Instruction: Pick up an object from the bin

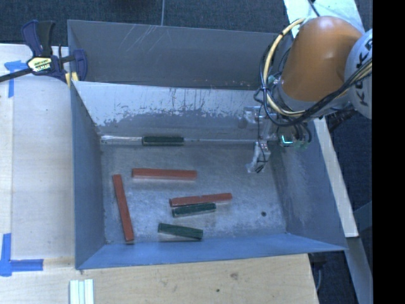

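Observation:
My gripper (258,162) hangs over the right part of the bin floor, below the orange wrist cover, with nothing seen between its fingers. Nearest to it lies a reddish-brown bar (200,199), down and to the left, with a short dark green bar (193,209) pressed along its lower side. A second reddish-brown bar (164,174) lies flat further left. The gripper touches none of them.
A long reddish-brown bar (123,208) lies steeply along the left side of the floor. A dark green bar (180,232) rests near the front wall and another dark green bar (162,141) at the back. Bare floor spreads under and right of the gripper.

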`<state>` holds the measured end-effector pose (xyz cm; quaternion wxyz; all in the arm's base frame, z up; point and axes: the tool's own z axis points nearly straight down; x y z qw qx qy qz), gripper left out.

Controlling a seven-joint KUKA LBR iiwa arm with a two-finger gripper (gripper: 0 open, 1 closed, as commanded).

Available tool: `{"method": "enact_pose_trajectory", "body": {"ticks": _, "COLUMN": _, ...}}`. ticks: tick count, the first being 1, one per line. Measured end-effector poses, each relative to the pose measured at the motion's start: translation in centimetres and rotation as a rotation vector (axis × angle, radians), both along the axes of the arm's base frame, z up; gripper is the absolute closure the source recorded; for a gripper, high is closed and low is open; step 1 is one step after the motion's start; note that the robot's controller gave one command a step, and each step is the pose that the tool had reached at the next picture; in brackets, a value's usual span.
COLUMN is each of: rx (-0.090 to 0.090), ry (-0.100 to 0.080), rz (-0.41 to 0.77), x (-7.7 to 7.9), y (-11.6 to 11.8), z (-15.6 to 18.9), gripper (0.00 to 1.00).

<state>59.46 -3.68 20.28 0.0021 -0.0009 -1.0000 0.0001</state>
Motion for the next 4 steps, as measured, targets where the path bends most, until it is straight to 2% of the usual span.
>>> {"method": "enact_pose_trajectory", "body": {"ticks": 1, "rx": 0.002, "ry": 0.002, "rz": 0.122, "x": -5.0, "y": 2.8, "z": -13.2, "gripper": 0.0}}
{"method": "enact_pose_trajectory", "body": {"ticks": 2, "rx": -0.001, "ry": -0.005, "rz": 0.189, "x": -8.3, "y": 1.6, "z": -9.9, "gripper": 0.0}}
{"method": "enact_pose_trajectory", "body": {"ticks": 3, "rx": 0.002, "ry": -0.009, "rz": 0.317, "x": -4.7, "y": 5.0, "z": -13.4, "gripper": 0.0}}
{"method": "enact_pose_trajectory", "body": {"ticks": 4, "rx": 0.001, "ry": -0.005, "rz": 0.316, "x": -6.3, "y": 6.8, "z": -13.3, "gripper": 0.0}}
